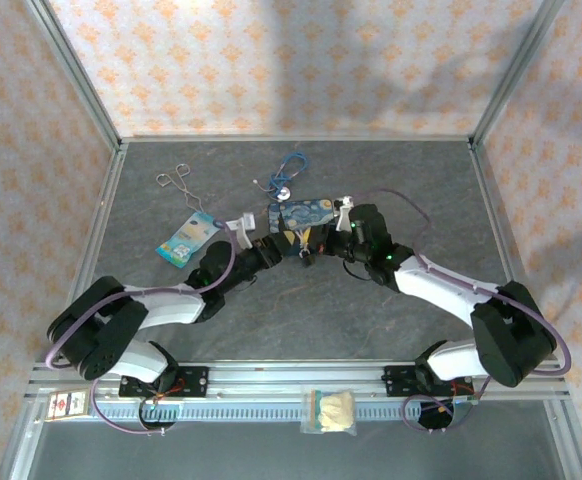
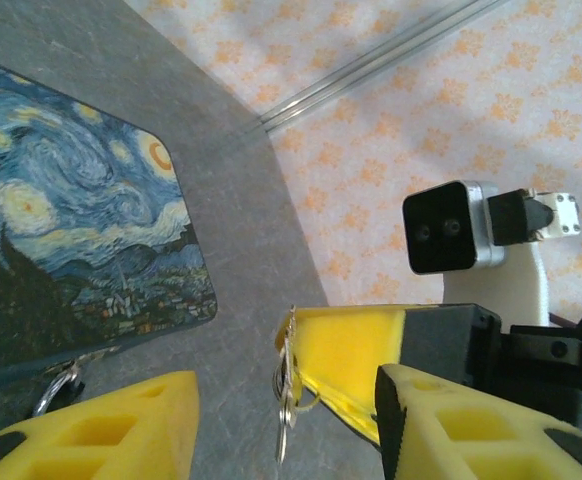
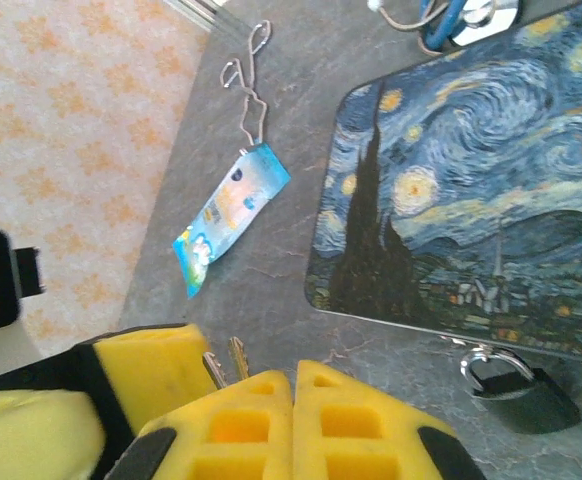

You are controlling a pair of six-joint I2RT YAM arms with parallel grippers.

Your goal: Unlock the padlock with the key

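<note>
The right gripper [image 3: 293, 388] had its two yellow fingers pressed together, and the key [image 3: 237, 356] was pinched at their tips, with its metal end sticking out toward 11 o'clock in the right wrist view. The left gripper [image 2: 286, 382] was half open. In its own camera the key hung down in the gap between its fingers, and it touched neither of them. The padlock [image 3: 526, 398] lay flat on the table [image 3: 271, 300], at about 3 o'clock from the right gripper in the right wrist view. Its shackle was just beside the near edge of the blue painted box [image 3: 471, 180]; it was not possible to tell if they touched. In the top view both grippers met just at 6 o'clock of this box. A blue packet [image 1: 186, 238] lay at 9 o'clock of the box, the forceps [image 1: 179, 184] at about 10 o'clock, and a stethoscope [image 1: 286, 175] at 12 o'clock, close to its far edge.
</note>
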